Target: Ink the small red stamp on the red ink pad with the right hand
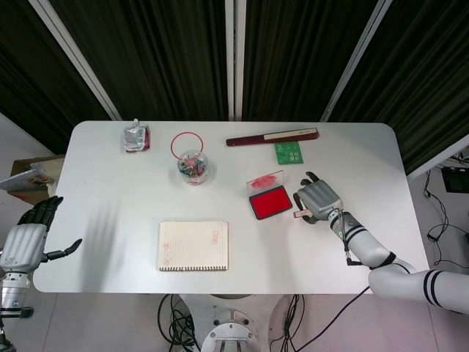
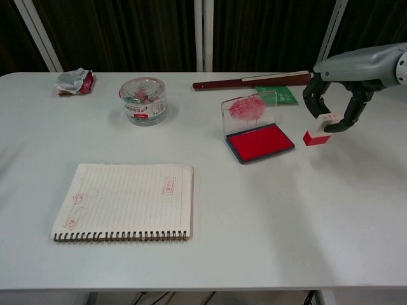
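Observation:
My right hand (image 1: 318, 199) (image 2: 335, 109) holds the small stamp (image 2: 317, 130) (image 1: 300, 213), a white block with a red base, in the air just right of the red ink pad (image 2: 260, 141) (image 1: 268, 203). The stamp is clear of the pad and tilted. The pad lies open at the table's middle right, its clear lid (image 2: 249, 108) standing up behind it, smeared with red ink. My left hand (image 1: 26, 240) hangs open off the table's left edge, seen only in the head view.
A spiral notebook (image 2: 124, 201) with red stamp marks lies front left. A clear round tub (image 2: 143, 100) sits behind it, a crumpled packet (image 2: 75, 81) at far left. A dark red stick (image 2: 248, 81) and green card (image 2: 278, 95) lie behind the pad.

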